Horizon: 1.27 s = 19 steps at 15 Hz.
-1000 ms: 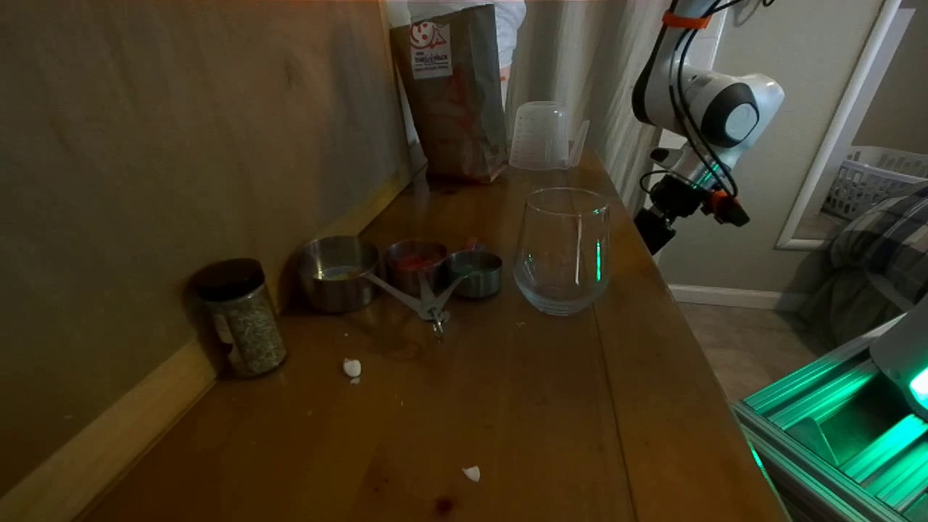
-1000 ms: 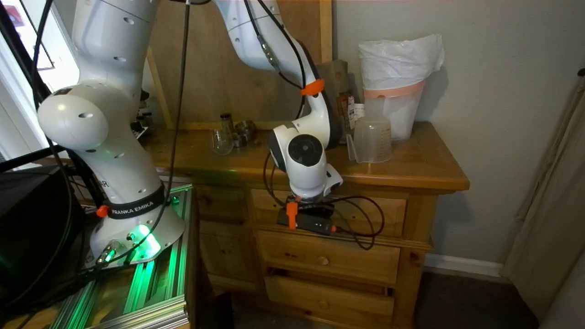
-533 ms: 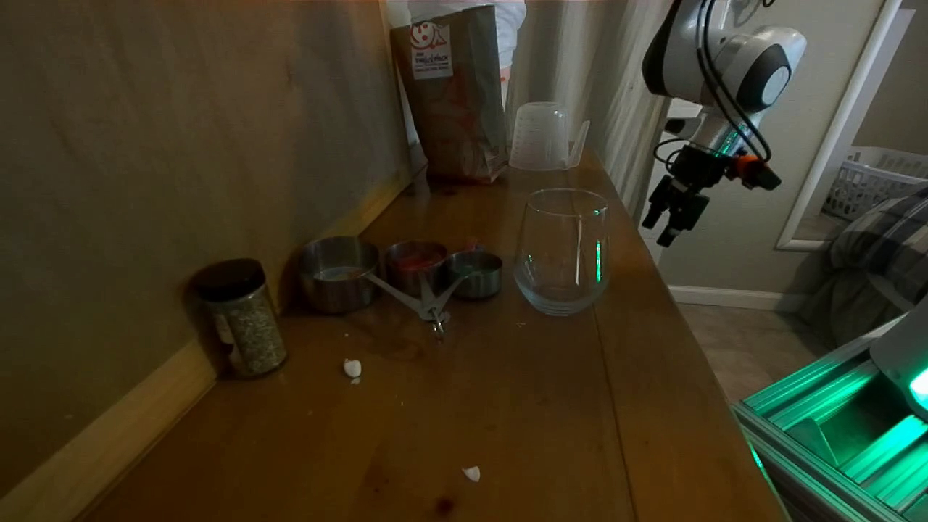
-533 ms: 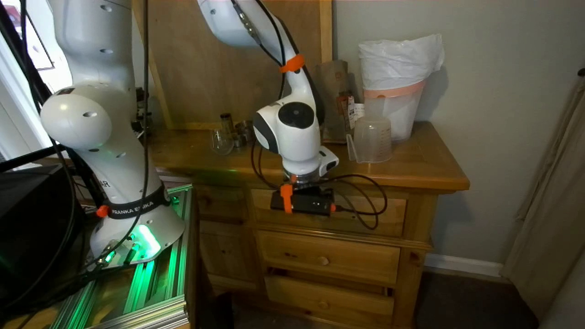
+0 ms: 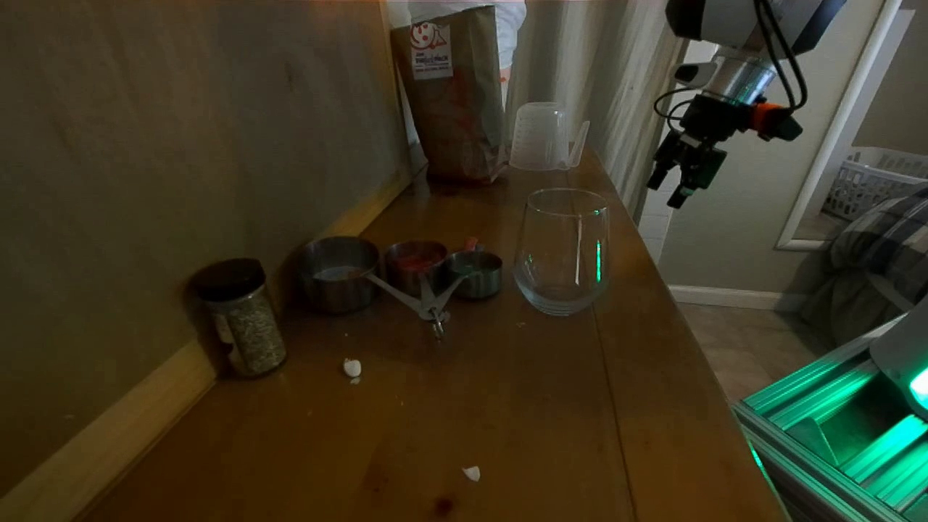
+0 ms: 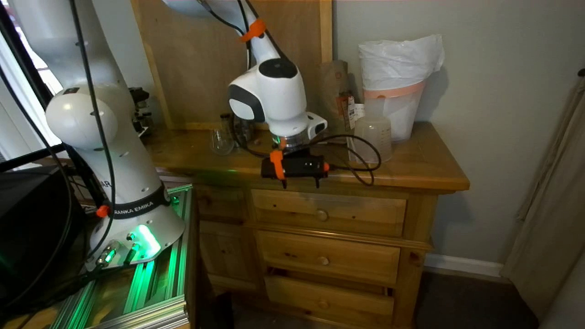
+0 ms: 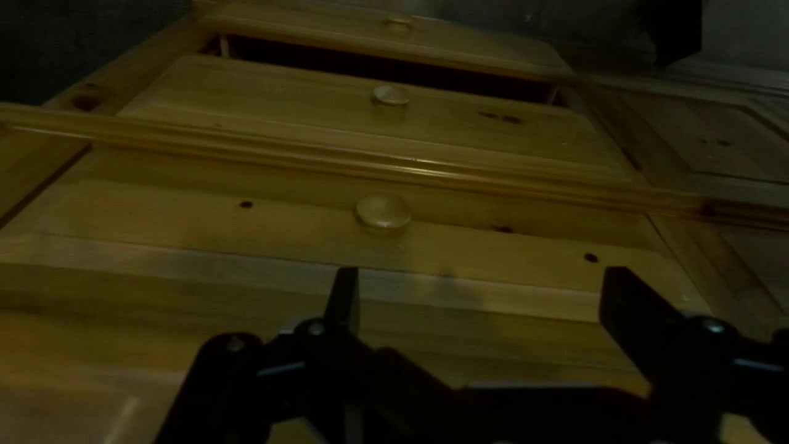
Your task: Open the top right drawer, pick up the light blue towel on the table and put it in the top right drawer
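Observation:
The top right drawer [image 6: 365, 212] is the uppermost of the right-hand stack in an exterior view, and its front looks shut. Its round wooden knob [image 6: 321, 214] is in plain view. In the wrist view, which stands upside down, the drawer front [image 7: 160, 209] and its knob [image 7: 383, 211] lie beyond my fingertips. My gripper [image 7: 481, 271] is open with nothing between the fingers. In the exterior views the gripper [image 6: 300, 184] points down in front of the dresser, above the knob, and the gripper [image 5: 665, 193] is outside the tabletop's edge. The light blue towel is out of view.
The wooden tabletop [image 5: 435, 420] holds a drinking glass [image 5: 562, 254], metal measuring cups [image 5: 338, 275], a spice jar [image 5: 243, 319], a plastic measuring jug [image 5: 540, 138] and a paper bag [image 5: 464, 101]. A bin [image 6: 397, 105] stands behind the jug. The lowest drawer [image 6: 329, 297] is partly pulled out.
My gripper has risen and moved away from the top drawer's front, uncovering its knob. The fingers, hard to make out at first, show open. The drawers and tabletop things have not moved.

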Motion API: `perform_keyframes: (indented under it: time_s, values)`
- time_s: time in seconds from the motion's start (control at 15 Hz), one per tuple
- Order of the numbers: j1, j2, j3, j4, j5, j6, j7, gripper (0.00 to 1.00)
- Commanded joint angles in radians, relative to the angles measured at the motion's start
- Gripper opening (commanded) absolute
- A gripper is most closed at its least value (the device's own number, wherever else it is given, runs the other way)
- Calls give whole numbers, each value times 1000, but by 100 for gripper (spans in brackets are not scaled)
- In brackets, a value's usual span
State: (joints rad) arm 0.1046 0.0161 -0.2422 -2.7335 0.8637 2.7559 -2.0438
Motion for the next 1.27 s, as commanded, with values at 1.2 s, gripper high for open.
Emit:
perform_keyframes:
  time_s: [1.2]
  values:
    - [44, -307, 176, -9, -110, -103, 405, 100]
